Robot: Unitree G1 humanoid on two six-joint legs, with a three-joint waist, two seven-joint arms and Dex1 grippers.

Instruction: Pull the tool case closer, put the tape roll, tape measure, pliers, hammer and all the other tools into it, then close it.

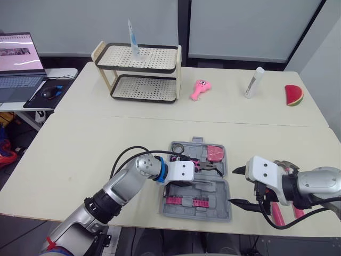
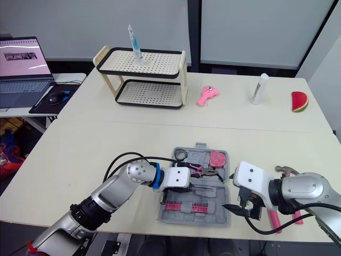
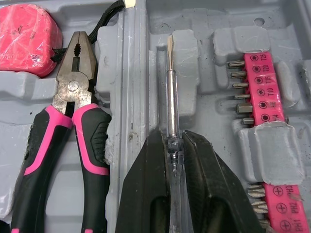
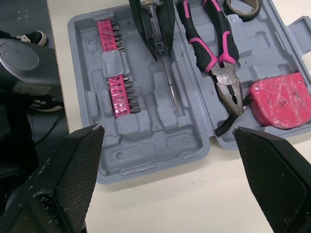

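Note:
The grey tool case lies open near the table's front edge. It holds a tape roll, a pink tape measure, pink-handled pliers and a pink bit strip. My left gripper is over the case's front half, shut on a clear-handled screwdriver whose shaft lies along a moulded slot. My right gripper hangs open just right of the case with nothing between its fingers. The pink-handled hammer lies on the table to the right of the case, partly hidden by my right arm.
At the back of the table stand a two-tier rack with a tube on top, a pink toy, a white bottle and a watermelon slice. A laptop and mouse sit on a side desk to the left.

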